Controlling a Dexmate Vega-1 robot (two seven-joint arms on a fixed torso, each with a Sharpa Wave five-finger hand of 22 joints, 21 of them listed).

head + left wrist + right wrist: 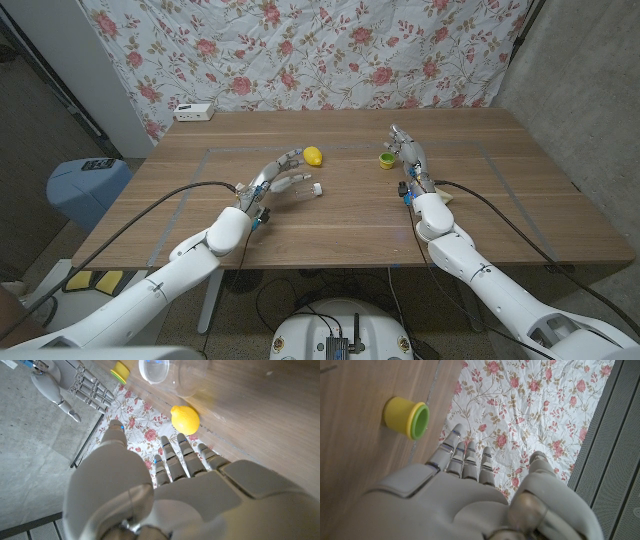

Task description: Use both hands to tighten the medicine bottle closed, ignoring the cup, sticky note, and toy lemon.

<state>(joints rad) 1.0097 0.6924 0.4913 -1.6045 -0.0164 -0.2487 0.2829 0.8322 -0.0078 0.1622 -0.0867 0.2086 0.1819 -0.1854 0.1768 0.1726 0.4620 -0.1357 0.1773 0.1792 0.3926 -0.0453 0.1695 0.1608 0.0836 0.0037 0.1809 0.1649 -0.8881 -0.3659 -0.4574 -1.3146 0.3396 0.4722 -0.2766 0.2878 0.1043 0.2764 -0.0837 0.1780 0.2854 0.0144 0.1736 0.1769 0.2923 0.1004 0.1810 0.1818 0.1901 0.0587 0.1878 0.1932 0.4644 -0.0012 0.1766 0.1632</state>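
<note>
Head view: the wooden counter (330,215) carries everything. The left hand (272,183), left of centre, has its fingers (290,160) spread and released, grasping nothing. The right hand (410,155), far right of centre, is likewise released. The clear medicine bottle (305,186) lies on its side just beside the left fingers. The toy lemon (313,155) sits just beyond it. The small yellow-green cup (386,159) is near the right hand.

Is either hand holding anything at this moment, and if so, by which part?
Nothing is held. The left hand hovers with fingers spread beside the medicine bottle, which lies on the table. The right hand is open next to the cup.
</note>
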